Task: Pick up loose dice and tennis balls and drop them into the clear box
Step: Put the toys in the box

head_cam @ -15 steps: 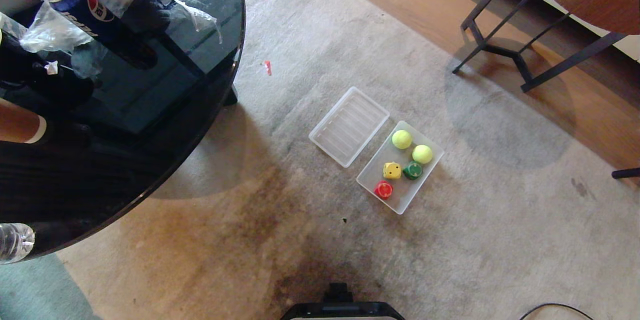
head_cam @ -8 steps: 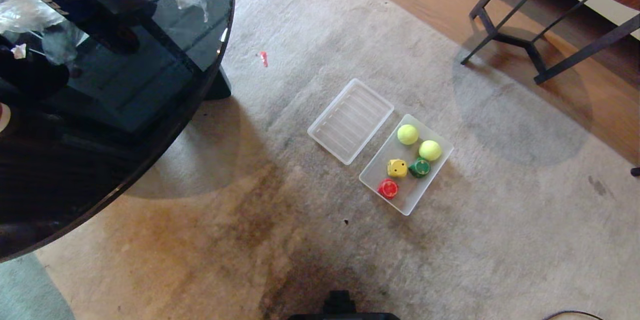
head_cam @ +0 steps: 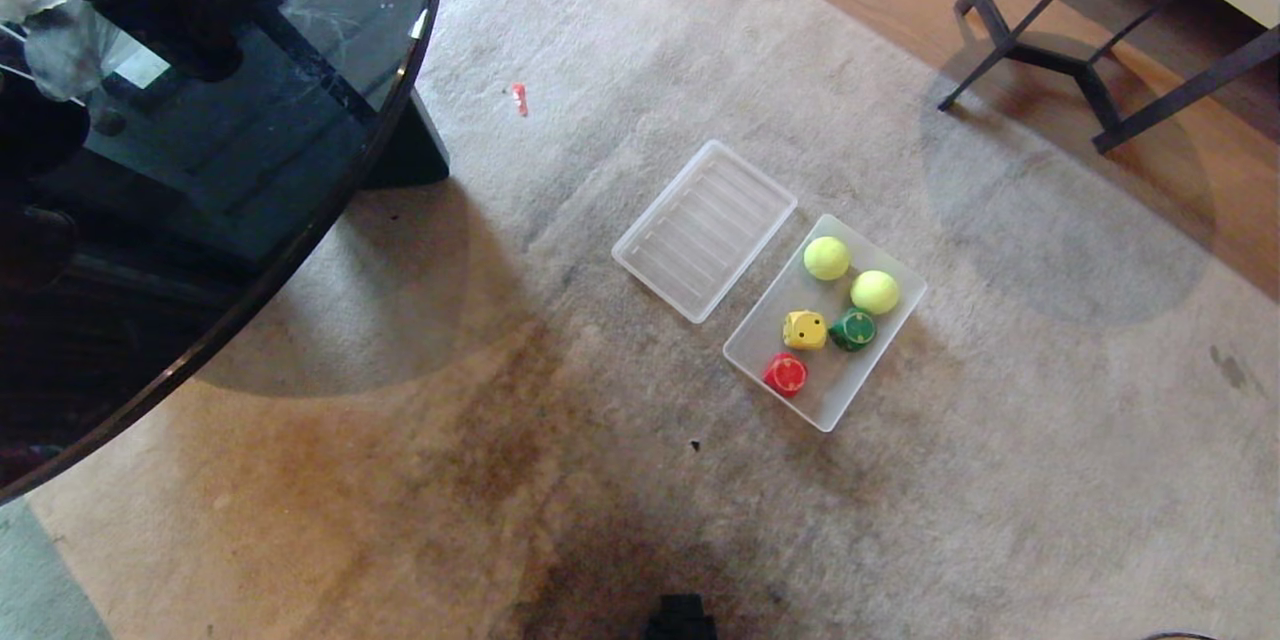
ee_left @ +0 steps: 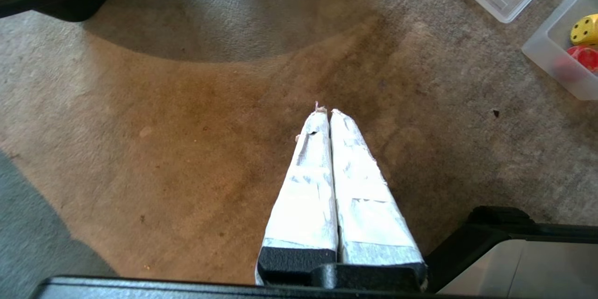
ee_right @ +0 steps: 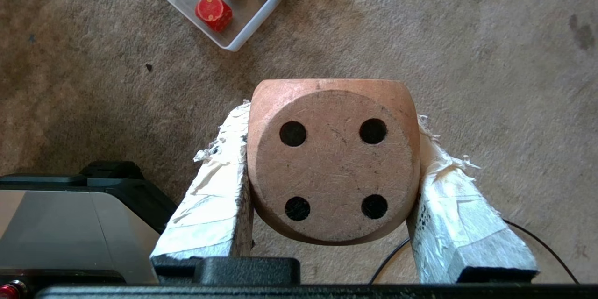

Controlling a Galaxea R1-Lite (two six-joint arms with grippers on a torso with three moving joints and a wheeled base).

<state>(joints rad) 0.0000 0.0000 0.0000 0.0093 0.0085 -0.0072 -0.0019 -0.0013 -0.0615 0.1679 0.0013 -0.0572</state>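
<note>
Stained carpet [head_cam: 420,480] is filling the foreground. The right gripper [ee_right: 334,149] is clasping the beige die [ee_right: 332,161]; the left gripper [ee_left: 329,117] is pressed closed, empty. Farther off, the clear box [head_cam: 760,335] is holding two tennis balls [head_cam: 827,258] and three dice, its lid [head_cam: 704,230] alongside. Since a second ago the whole view has slid, the black table [head_cam: 150,250] retreating: the camera is moving, the objects are not. Probably one drop remains.

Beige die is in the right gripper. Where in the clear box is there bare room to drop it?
The clear box is bare along the side facing the lid, beside the red die and yellow die. The far end is crowded by tennis balls and green die.
</note>
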